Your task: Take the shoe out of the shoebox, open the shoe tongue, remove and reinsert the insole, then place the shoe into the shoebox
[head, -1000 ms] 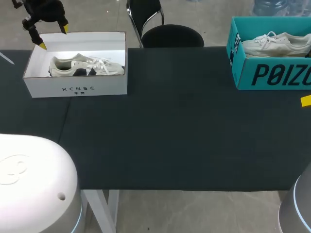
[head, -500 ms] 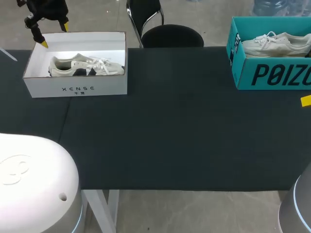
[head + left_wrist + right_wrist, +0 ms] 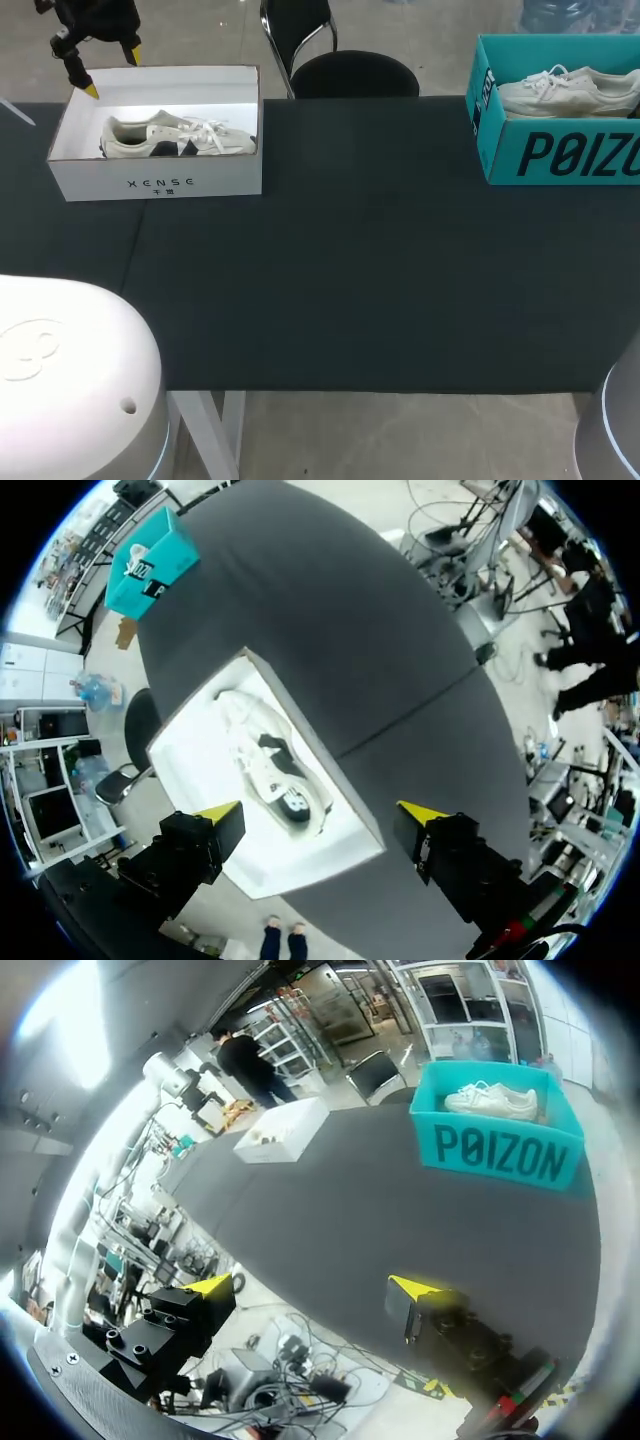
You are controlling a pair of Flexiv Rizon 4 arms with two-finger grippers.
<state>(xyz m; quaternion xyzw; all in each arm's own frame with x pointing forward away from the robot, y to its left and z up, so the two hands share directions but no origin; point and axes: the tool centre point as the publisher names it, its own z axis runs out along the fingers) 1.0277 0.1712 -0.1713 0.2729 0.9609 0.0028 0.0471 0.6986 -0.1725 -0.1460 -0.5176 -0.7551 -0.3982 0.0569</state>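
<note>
Two shoes are in view, each in its own box. The white shoe (image 3: 178, 137) with the dark side panel lies lengthwise in the white shoebox (image 3: 160, 186) at the upper left of the frame, heel toward the box's left end and laces toward its right. A second pale shoe (image 3: 565, 92) rests in the teal shoebox (image 3: 560, 155) at the upper right. Both boxes stand well apart on the dark table (image 3: 380, 260).

I judge the white shoe to be light, with a soft upper that yields under pressure and a stiffer sole. Its loose laces could snag on a finger. Take hold at the heel collar, or across the midfoot where sole and upper give firm opposing faces. The cardboard box is also light and may lift or slide with the shoe.

The left gripper (image 3: 111, 72) hangs above the far left corner of the white shoebox, fingers spread wide and holding nothing. In its wrist view the shoe lies just ahead, between the two tips.

The right gripper (image 3: 312, 1287) is likewise spread and empty, with the teal shoebox well ahead of it.
</note>
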